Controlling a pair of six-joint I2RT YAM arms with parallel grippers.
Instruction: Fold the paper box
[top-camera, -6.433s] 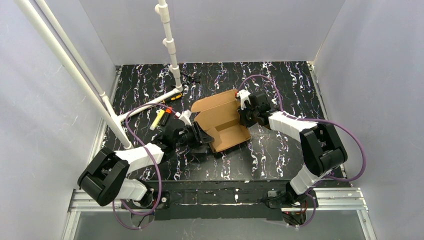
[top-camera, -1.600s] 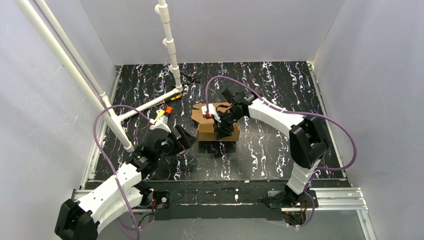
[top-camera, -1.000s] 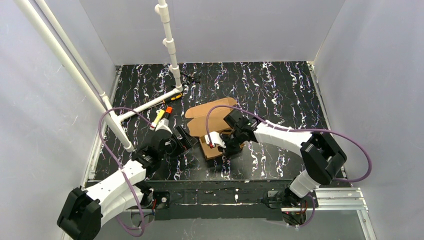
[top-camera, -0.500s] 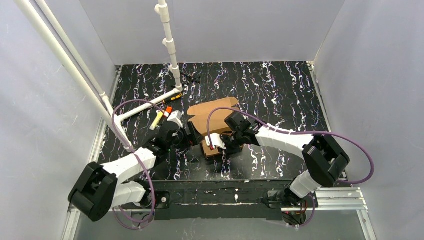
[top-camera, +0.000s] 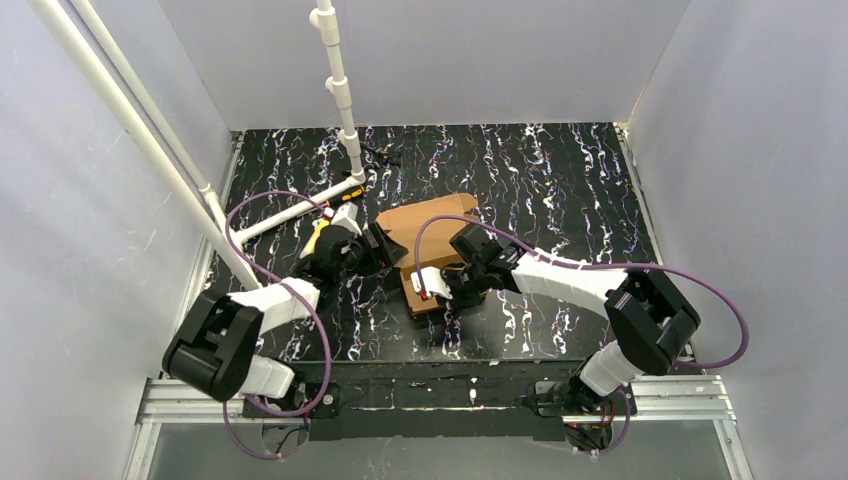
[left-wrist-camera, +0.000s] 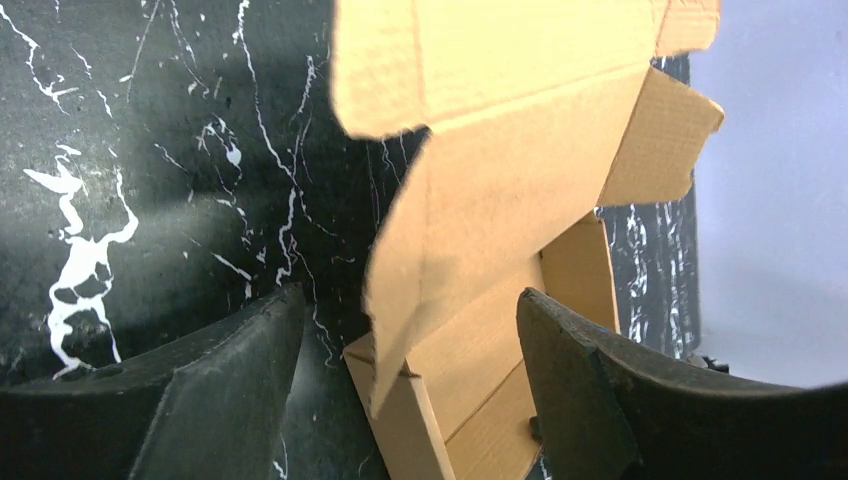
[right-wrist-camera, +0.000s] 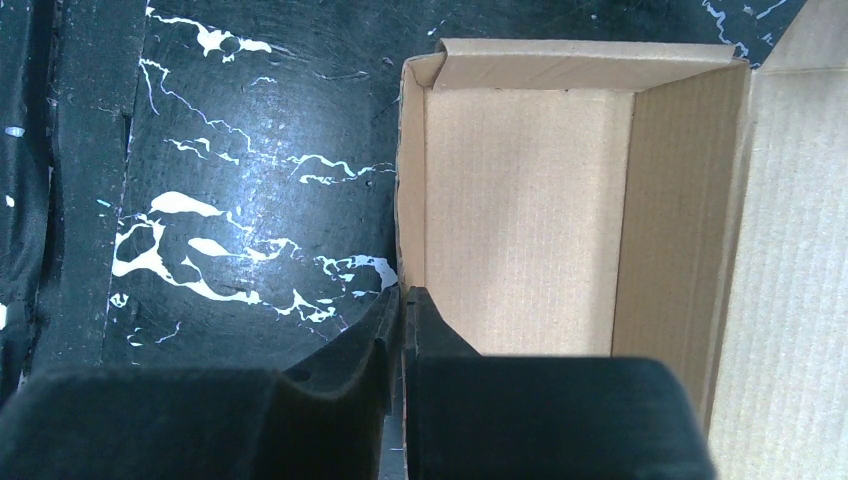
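Observation:
The paper box (top-camera: 432, 240) is a brown cardboard tray in the middle of the table, with its lid flap (top-camera: 428, 215) raised at the back. My right gripper (top-camera: 436, 287) is at the box's near end, shut on its thin side wall (right-wrist-camera: 410, 180); the empty tray floor (right-wrist-camera: 525, 220) shows beyond. My left gripper (top-camera: 377, 247) is at the box's left side and stands open. In the left wrist view a loose side flap (left-wrist-camera: 400, 300) hangs between the two fingers (left-wrist-camera: 235, 385), touching neither, with the lid (left-wrist-camera: 500, 60) above.
A white pipe frame (top-camera: 300, 207) lies at the back left. Beside the left arm lies a yellow and orange marker (top-camera: 322, 228). Grey walls close the table in on three sides. Purple cables loop over both arms.
My left arm has swung in towards the box, bringing its jaws around the left side flap, and they are now closing. The right gripper has kept its hold on the box wall.

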